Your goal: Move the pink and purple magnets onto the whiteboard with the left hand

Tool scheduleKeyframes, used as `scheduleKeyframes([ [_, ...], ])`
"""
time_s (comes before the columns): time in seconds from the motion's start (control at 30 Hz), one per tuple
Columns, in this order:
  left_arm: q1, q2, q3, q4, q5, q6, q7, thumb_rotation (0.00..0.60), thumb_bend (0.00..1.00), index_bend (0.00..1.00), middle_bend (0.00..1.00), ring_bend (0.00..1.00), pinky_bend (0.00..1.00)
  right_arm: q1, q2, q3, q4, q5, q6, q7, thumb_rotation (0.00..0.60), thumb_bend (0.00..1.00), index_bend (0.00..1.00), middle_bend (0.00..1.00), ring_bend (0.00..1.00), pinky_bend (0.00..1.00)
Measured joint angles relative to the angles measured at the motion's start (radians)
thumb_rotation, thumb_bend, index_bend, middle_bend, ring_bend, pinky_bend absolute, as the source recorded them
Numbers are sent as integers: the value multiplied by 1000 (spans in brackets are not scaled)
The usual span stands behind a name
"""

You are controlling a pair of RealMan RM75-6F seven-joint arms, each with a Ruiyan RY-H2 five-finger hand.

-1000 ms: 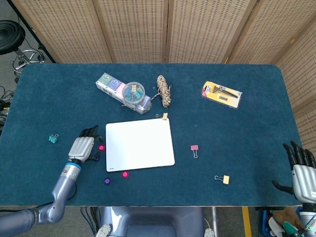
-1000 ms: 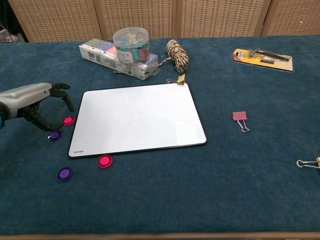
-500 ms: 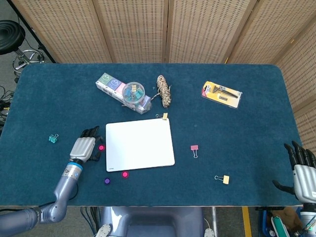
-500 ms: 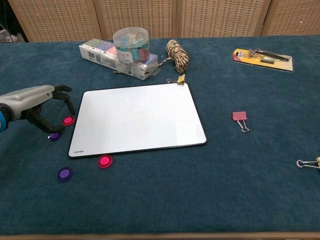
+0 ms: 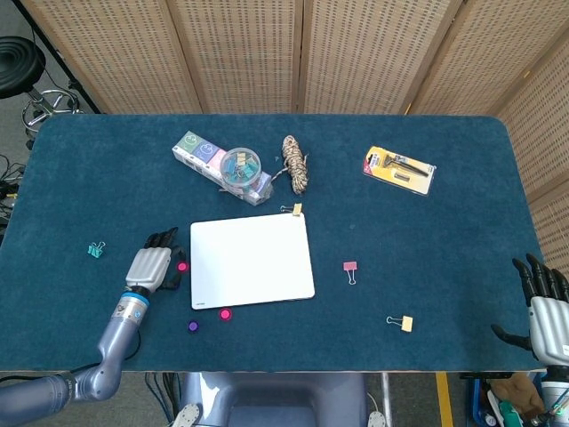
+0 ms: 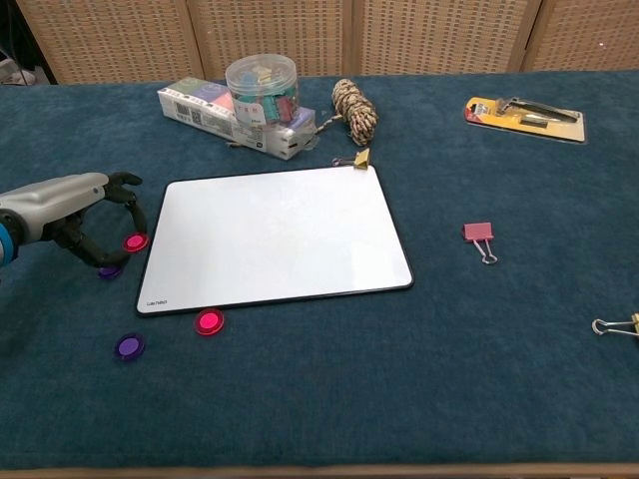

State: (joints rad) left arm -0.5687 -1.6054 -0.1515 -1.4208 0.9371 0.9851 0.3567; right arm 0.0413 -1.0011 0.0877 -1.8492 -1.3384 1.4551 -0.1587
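Blue carpeted surface (image 5: 444, 258). Woven tan screen panels (image 5: 240, 53) behind. Black stool (image 5: 20, 67) on grey floor (image 5: 11, 142), far left. Even lighting.

This looks like a robot test area set up in a lab or workroom, not a home. A table (image 5: 427, 258) covered in dark blue felt-like cloth stands before a folding screen (image 5: 267, 53) of woven cane panels that closes off the far edge. Beyond the table's far left corner a black stool (image 5: 20, 67) on a chrome base stands on a grey floor, with cables (image 5: 7, 178) trailing beside the left edge. Small office goods lie spread over the cloth as props: a whiteboard (image 5: 252, 261), binder clips (image 5: 350, 268), a tub of clips (image 5: 240, 165), a coil of rope (image 5: 295, 164) and a carded tool pack (image 5: 399, 169).
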Motion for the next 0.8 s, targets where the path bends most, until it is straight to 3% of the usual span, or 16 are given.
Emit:
scheduleKeyframes([
  [0.07, 0, -1, 1, 1, 1, 0, -2, 600, 376, 554, 0, 0, 0, 0, 0, 0, 0, 0, -1, 1, 600, 0, 0, 0, 0, 0],
  [0.5, -2, -4, -4, -2, 1, 23, 7, 600, 380, 567, 0, 0, 0, 0, 2, 0, -1, 2, -1, 5, 600, 0, 0, 0, 0, 0],
  [0.8, -13, 32, -41, -43, -10, 30, -4, 600, 380, 568, 0, 0, 0, 0, 5, 1, -1, 6, -2, 11, 600, 0, 0, 0, 0, 0],
])
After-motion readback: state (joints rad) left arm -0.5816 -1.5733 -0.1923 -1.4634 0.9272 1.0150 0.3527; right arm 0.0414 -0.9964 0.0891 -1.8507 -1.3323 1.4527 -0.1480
